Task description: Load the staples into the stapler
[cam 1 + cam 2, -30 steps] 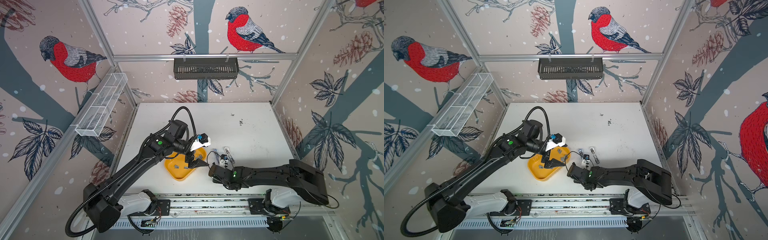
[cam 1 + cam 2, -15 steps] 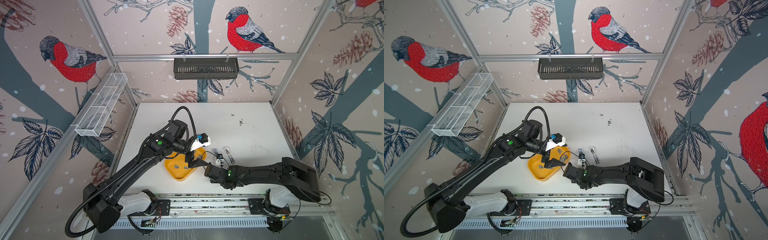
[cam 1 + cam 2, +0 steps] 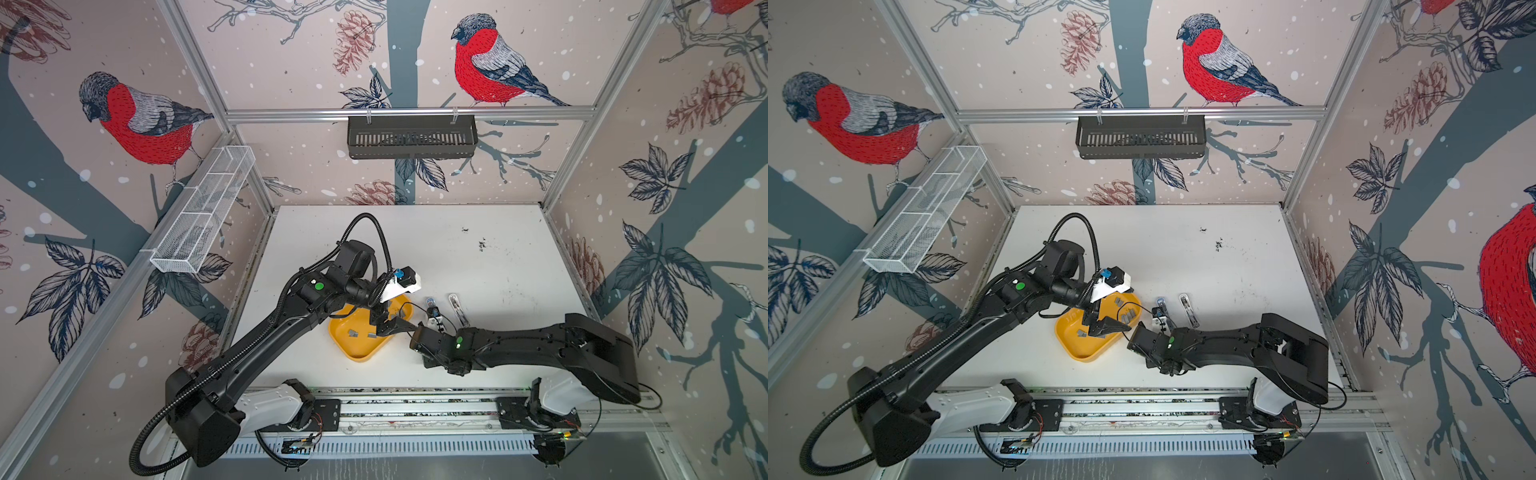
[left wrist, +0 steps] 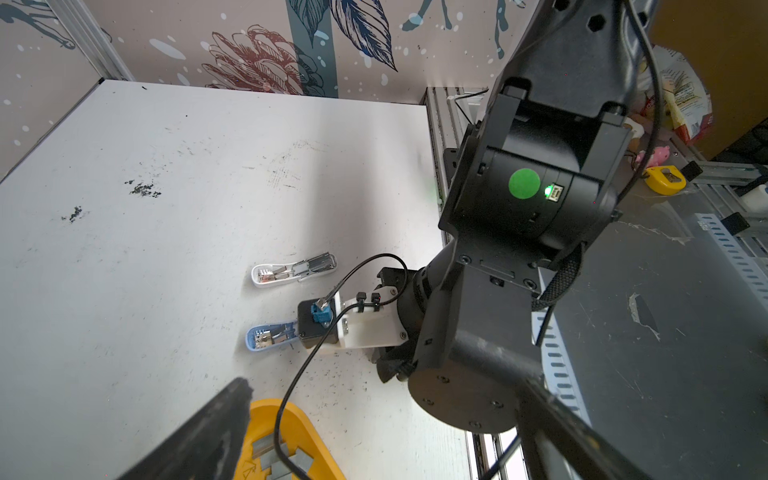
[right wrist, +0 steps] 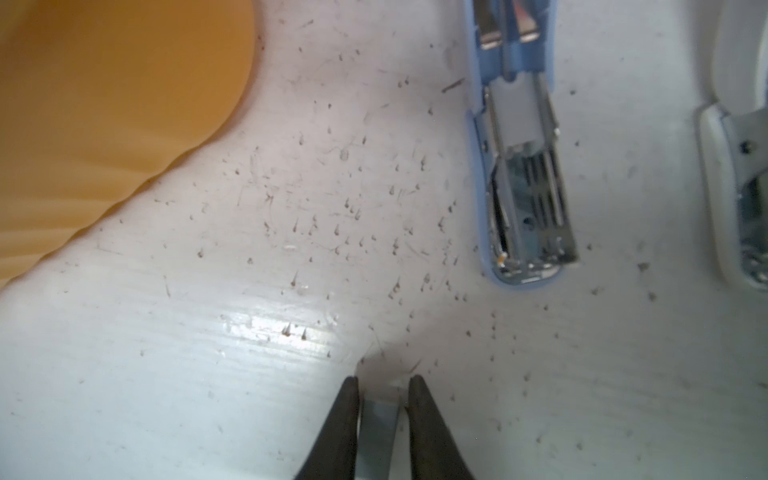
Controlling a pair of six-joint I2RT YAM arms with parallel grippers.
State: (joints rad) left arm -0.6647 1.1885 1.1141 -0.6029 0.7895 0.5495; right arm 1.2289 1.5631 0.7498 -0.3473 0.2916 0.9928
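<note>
several staples (image 3: 353,332) lie in the yellow tray (image 3: 357,358), below the left gripper (image 3: 392,326), whose jaws are spread wide. the right gripper (image 5: 382,384) has slid left toward the tray's rim since a second ago, its part-open fingers around one grey staple strip (image 5: 376,432) low over the table (image 3: 457,249), not yet closed on it. just right lie the opened blue stapler (image 5: 523,187) and the white stapler (image 4: 291,270). behind them, open table runs to the back wall.

In both top views the whole scene is seen from high above the yellow tray (image 3: 358,356), looking down. The tray and the blue stapler (image 4: 268,334) beside it are shared by both wrist views; the right one is taken far closer, just over the surface (image 5: 249,395).
</note>
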